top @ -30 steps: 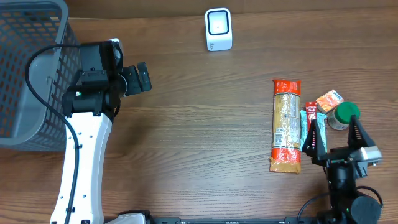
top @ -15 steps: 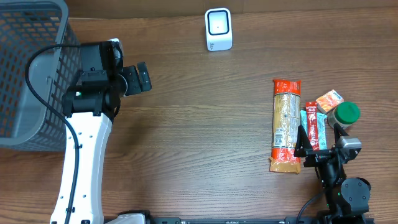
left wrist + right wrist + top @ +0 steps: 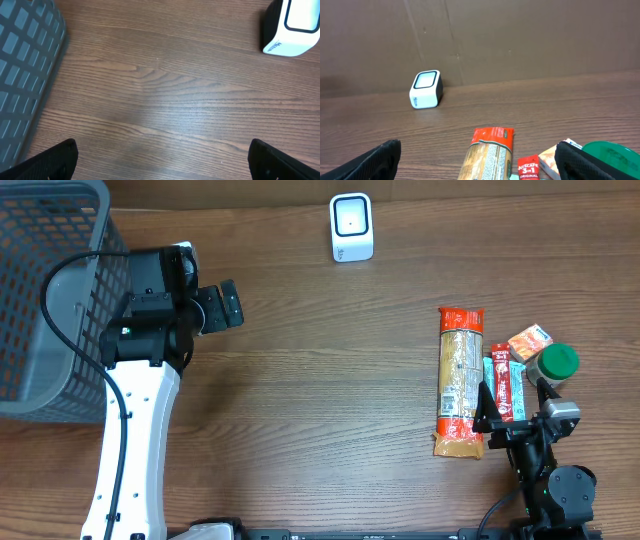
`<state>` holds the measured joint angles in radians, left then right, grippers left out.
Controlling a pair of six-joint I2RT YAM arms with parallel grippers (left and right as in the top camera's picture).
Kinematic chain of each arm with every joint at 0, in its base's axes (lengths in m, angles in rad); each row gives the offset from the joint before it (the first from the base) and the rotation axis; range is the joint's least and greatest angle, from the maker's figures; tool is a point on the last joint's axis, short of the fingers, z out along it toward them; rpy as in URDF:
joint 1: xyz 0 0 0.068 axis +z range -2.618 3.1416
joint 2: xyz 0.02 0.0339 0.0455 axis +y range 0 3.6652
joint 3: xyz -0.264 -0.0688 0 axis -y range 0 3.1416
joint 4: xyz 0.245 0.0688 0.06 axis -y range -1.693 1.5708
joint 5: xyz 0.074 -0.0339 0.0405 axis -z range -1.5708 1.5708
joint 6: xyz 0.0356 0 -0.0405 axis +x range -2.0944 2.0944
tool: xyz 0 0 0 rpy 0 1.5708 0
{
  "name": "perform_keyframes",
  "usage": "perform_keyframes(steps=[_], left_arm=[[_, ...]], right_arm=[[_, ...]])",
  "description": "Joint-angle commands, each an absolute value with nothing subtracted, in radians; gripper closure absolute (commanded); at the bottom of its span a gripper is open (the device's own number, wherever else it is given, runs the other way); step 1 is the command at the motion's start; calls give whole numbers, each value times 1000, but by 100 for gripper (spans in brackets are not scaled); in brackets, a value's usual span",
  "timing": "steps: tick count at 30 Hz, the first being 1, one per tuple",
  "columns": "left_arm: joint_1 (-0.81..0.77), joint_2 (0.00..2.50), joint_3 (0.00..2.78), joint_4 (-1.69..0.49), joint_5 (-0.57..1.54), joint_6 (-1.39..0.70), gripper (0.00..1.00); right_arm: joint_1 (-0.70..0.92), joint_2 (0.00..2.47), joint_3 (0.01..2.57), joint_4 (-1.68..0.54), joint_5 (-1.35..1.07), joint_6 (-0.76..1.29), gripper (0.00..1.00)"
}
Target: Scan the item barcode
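Note:
The white barcode scanner (image 3: pixel 351 227) stands at the table's far middle, also visible as the scanner (image 3: pixel 292 27) and the scanner (image 3: pixel 426 89) in the two wrist views. The items lie at the right: a long orange packet (image 3: pixel 460 380), a red sachet (image 3: pixel 499 385), a teal sachet (image 3: pixel 517 385), a small orange box (image 3: pixel 529 341) and a green-lidded jar (image 3: pixel 553 365). My right gripper (image 3: pixel 520 418) hovers open at their near end, holding nothing; its view shows the packet (image 3: pixel 487 155) between its fingers. My left gripper (image 3: pixel 220 308) is open over bare wood at the left.
A grey mesh basket (image 3: pixel 45 290) fills the far left corner, right beside my left arm, and its wall (image 3: pixel 25 75) shows in the left wrist view. A brown board stands behind the scanner. Bare wood lies between scanner and items.
My right gripper moved left toward the packet a second ago and has stayed still since. The left arm and all items have not moved.

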<state>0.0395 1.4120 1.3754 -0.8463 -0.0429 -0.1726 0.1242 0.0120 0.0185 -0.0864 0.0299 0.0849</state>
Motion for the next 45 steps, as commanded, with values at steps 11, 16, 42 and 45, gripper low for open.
perform_keyframes(steps=[11,16,42,45], left_arm=[[39,1419,1381,-846,-55,-160,0],[39,1419,1381,-845,-55,-160,0],[41,852,1381,-906,-64,-156,0],[41,782,1381,-998,-62,-157,0]], right_arm=[[120,3,8,-81,28,78,0],[120,3,8,-81,28,78,0],[120,3,8,-81,28,78,0],[120,3,8,-81,28,78,0]])
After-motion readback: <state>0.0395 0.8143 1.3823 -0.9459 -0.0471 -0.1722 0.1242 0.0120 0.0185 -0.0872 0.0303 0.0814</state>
